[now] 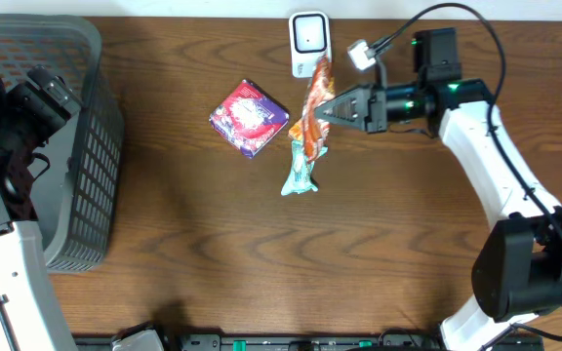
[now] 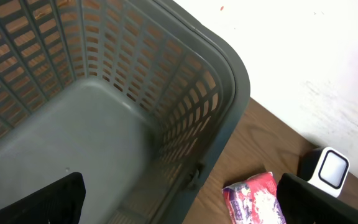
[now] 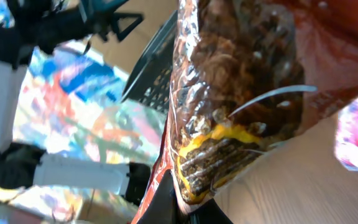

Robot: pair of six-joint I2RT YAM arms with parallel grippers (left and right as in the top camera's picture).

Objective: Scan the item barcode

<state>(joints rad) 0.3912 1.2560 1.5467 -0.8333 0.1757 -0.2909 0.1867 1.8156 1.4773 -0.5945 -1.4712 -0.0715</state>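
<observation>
The item is a red-orange snack bag (image 1: 314, 102) with a dark brown print, hanging upright in the air just below the white barcode scanner (image 1: 308, 39) at the table's far edge. My right gripper (image 1: 326, 108) is shut on the bag's side; in the right wrist view the bag (image 3: 235, 81) fills the frame, with its edge pinched between the black fingertips (image 3: 166, 205). My left gripper (image 2: 179, 211) hovers open over the grey basket (image 2: 104, 99), holding nothing.
A red and purple packet (image 1: 250, 118) lies left of the held bag, and a teal packet (image 1: 301, 174) lies below it. The grey mesh basket (image 1: 91, 146) stands at the table's left end. The left wrist view also shows the scanner (image 2: 331, 169).
</observation>
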